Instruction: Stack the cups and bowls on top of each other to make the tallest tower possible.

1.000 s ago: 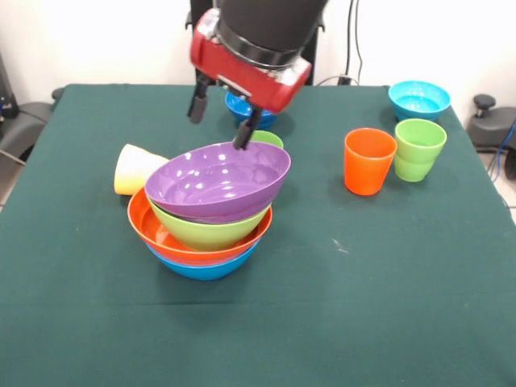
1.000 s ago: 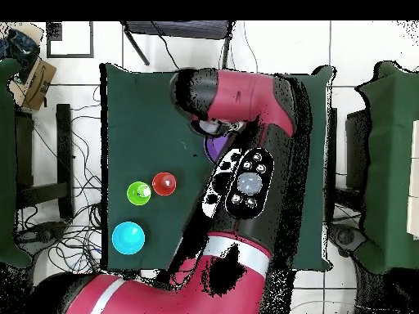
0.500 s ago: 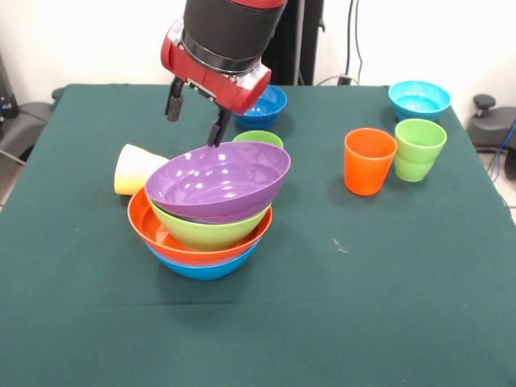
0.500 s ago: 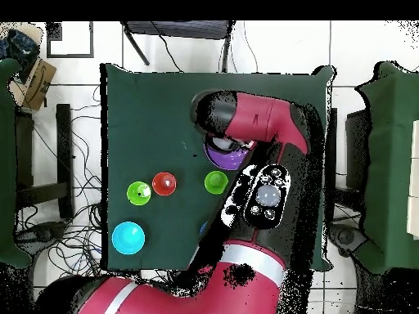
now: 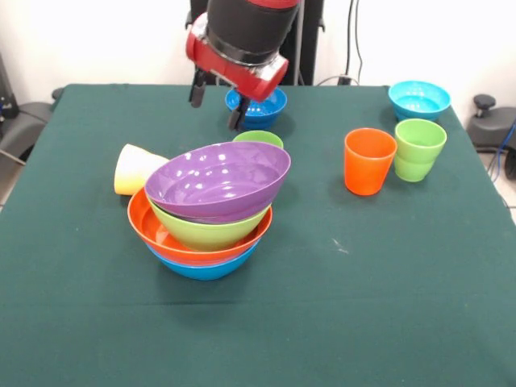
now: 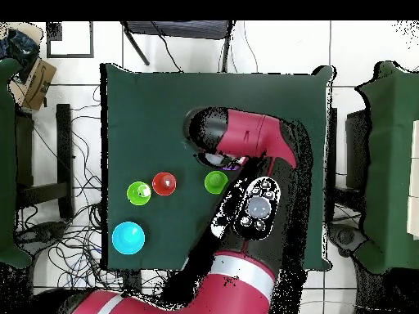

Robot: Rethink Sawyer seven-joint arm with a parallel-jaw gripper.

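- We see the tower [image 5: 210, 210] left of centre in the front view: a blue glossy plastic bowl [image 5: 205, 266] lowest, then an orange bowl [image 5: 161, 234], a lime green bowl [image 5: 210, 230] and a large purple bowl [image 5: 222, 179] on top, tilted so its rim rises toward the right.
- The purple bowl leans probably because it does not seat fully in the lime one; we judge that a risk for anything added above.
- The red and black arm's gripper [image 5: 216, 103] hangs at the upper middle of the frame, above the green tabletop [image 5: 363, 282]; its fingers are spread apart and carry nothing.
- It hovers above the tower, well in front of the small dark blue bowl [image 5: 262, 106], so we take that bowl or the plain green cup [image 5: 260, 139] behind the tower as the likely next pick.
- A pale yellow plastic cup [image 5: 133, 169] lies on its side touching the tower's left.
- At the right stand the orange tapered cup [image 5: 369, 160] and the light green stepped cup [image 5: 419, 149], close together, with the turquoise bowl [image 5: 418, 98] behind them.
- In the overhead view the arm hides most of the tower.
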